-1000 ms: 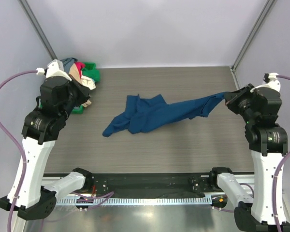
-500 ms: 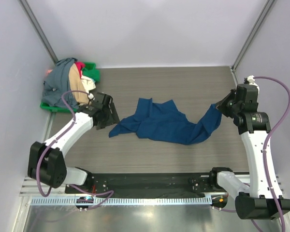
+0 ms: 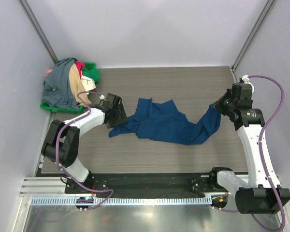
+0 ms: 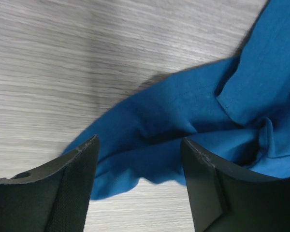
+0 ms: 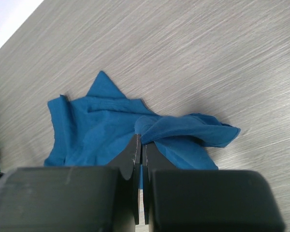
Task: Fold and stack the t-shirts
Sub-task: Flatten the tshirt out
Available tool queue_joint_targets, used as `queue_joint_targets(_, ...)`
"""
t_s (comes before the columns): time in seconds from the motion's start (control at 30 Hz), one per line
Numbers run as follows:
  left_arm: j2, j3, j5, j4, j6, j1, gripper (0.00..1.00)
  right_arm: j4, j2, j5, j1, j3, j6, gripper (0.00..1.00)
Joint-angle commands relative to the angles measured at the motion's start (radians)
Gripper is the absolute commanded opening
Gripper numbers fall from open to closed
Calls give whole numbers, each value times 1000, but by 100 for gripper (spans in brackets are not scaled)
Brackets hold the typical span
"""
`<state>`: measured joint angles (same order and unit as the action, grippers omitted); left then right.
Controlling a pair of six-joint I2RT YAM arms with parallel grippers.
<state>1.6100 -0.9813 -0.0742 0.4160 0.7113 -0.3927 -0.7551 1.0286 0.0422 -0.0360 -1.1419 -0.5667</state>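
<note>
A blue t-shirt point(image 3: 162, 123) lies crumpled in the middle of the table. My left gripper point(image 3: 118, 116) hovers low over its left corner, jaws open. In the left wrist view that corner of the blue t-shirt point(image 4: 150, 145) lies between the spread fingers point(image 4: 72, 188), unpinched, under the left gripper point(image 4: 140, 154). My right gripper point(image 3: 217, 105) is shut on the shirt's right end. The right wrist view shows the right gripper point(image 5: 141, 140) pinching a fold of the blue t-shirt point(image 5: 101, 130), lifted off the table. More t-shirts, grey point(image 3: 58, 87), tan point(image 3: 76, 79), pink point(image 3: 79, 65) and green point(image 3: 91, 71), are heaped at the back left.
The heap rests on a flat green tray point(image 3: 50, 107) in the back left corner, close behind my left arm. Grey walls with metal posts close in the table on the left, right and far sides. The arm bases and a cable rail run along the near edge.
My left arm came down from beside the heap to the blue shirt's left corner and its jaws opened. My right gripper moved inward and lower, so the stretched shirt went slack.
</note>
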Motion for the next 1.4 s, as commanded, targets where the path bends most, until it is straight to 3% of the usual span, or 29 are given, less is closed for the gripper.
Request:
queue_joint_targets(0.0,11,-13,25,-74,23,-26,68,57,-5,10,-2,-4,25,1)
queue_joint_targets(0.1,4,-3,25,-82,33,-46,46,60,-7,8,-4,-1,25,1)
queue_joint_targets(0.13,-5,-5,27,-82,33,-52,22,60,-9,7,-4,1,27,1)
queue_joint_targets(0.17,-16,-5,25,-77,34,-55,10,60,-10,5,-4,1,24,1)
queue_joint_targets(0.2,-56,-5,21,-68,36,-57,1,57,-16,-1,-4,1,24,1)
queue_joint_targets(0.23,-79,-7,13,-57,37,-66,0,56,-24,-1,-4,-2,25,1)
queue_joint_targets(0.43,-345,-108,-84,141,19,-95,0,-10,-90,-1,-4,-83,21,1)
queue_joint_targets(0.67,-638,-339,-162,415,10,-103,0,-84,-250,-28,-4,-219,-16,1)
queue_joint_targets(0.83,-705,-607,-206,538,-39,-103,0,-115,-340,18,-4,-315,-50,1)
queue_joint_targets(0.97,-581,-831,-345,601,-156,-101,0,-109,-251,90,-4,-383,-39,1)
queue_joint_targets(1.03,-384,-952,-355,642,-199,-51,0,-95,-109,88,-2,-418,-30,1)
queue_joint_targets(1.07,-293,-1081,-213,697,-205,7,0,-93,-40,90,-4,-432,-16,1)
queue_joint_targets(1.13,-65,-1145,-51,722,-184,178,0,-108,104,94,-4,-443,-10,1)
queue_joint_targets(1.17,3,-1160,-6,736,-173,207,1,-108,125,100,-5,-427,-15,1)
queue_joint_targets(1.27,203,-1107,68,764,-187,256,25,-29,108,56,-5,-284,-25,1)
queue_joint_targets(1.3,215,-1040,98,742,-188,249,44,-3,85,45,-5,-239,-25,1)
queue_joint_targets(1.37,119,-863,96,564,-173,236,63,34,36,45,-4,-130,-21,1)
